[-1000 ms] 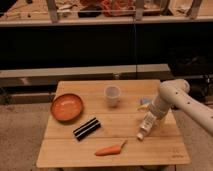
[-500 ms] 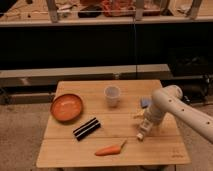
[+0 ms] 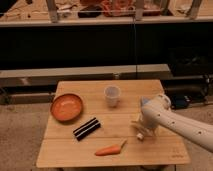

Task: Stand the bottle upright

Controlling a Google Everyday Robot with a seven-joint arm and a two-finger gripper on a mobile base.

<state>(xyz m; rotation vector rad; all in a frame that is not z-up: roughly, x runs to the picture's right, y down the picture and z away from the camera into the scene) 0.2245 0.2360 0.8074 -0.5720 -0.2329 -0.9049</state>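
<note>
Near the right edge of the table (image 3: 135, 92), toward its front, the pincer (image 3: 142, 130) hangs low over the wood with its jaws wide. The bottle (image 3: 140, 135) shows only as a pale bit right at the pincer, mostly hidden by it; I cannot tell whether it is touched or upright. A white cup (image 3: 112, 95) stands well apart toward the back edge, and a carrot (image 3: 110, 149) lies by the front edge.

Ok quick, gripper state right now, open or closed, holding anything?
Gripper: open, low over the wooden table, beside the carrot; it holds nothing.
</note>
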